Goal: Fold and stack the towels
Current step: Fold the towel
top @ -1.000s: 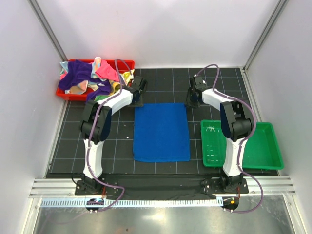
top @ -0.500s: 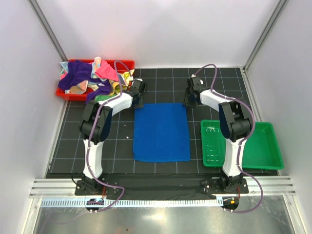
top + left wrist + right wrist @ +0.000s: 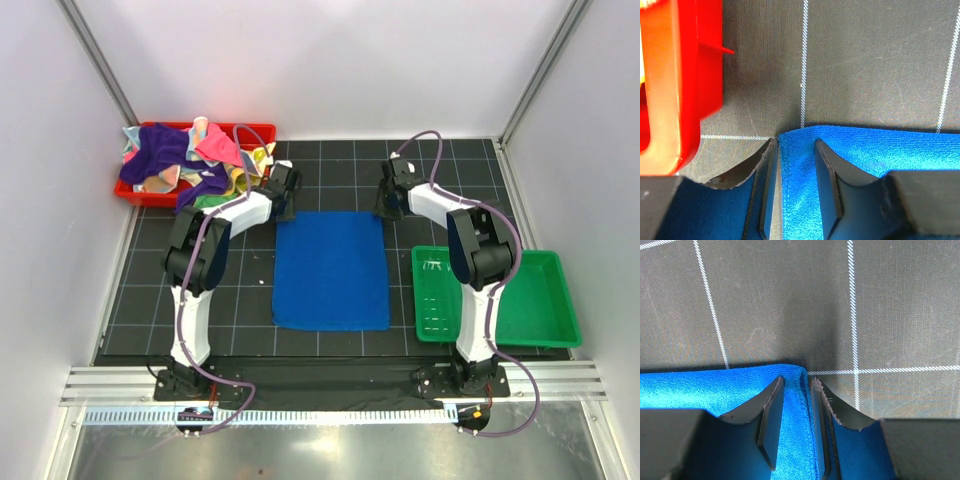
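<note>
1. The left gripper (image 3: 795, 142) has its jaws apart, tips down on the far-left corner of the blue towel (image 3: 330, 270). The corner lies flat in the gap, and the stitched side hem runs close along one finger's inner face. The cloth is not pinched.
2. The right gripper (image 3: 797, 380) is also parted, set over the blue towel's far-right corner. The side edge sits in the gap, slightly ridged against the outer finger, and nothing shows the cloth clamped.
3. The blue towel is spread as a smooth rectangle with its long sides running away from the arm bases. Both arms reach along its sides to its far edge.
4. It lies on a black mat (image 3: 150, 290) ruled with thin white grid lines, and bare mat shows all round it. In both wrist views the weave is scuffed just beyond the towel's far edge.
5. A red tray (image 3: 258, 128) stands beyond the blue towel's far-left corner, near the left gripper. It holds a loose heap of towels (image 3: 180, 155) in purple, pink and other colours.
6. A green tray (image 3: 530, 300) stands just beside the towel's right edge, apart from it.
7. White walls (image 3: 320, 70) enclose the mat behind and to either side of the towel. An aluminium rail (image 3: 330, 385) crosses in front of its near edge, at the arm bases.
</note>
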Controlling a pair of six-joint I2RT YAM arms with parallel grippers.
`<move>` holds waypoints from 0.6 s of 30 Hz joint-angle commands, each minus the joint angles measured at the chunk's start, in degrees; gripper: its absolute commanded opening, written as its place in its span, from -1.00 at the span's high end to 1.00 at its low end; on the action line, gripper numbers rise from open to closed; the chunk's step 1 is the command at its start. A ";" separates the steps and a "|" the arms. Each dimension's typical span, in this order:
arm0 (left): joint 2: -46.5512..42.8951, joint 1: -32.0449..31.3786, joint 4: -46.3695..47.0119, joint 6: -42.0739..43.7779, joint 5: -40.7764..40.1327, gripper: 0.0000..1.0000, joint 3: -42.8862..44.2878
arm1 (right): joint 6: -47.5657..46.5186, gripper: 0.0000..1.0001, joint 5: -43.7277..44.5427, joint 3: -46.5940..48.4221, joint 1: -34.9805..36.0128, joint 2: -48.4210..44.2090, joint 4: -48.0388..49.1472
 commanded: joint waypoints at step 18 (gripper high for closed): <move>-3.30 0.54 6.97 -2.94 0.85 0.99 -4.35 | -1.08 0.74 2.14 -0.26 0.85 -1.43 3.37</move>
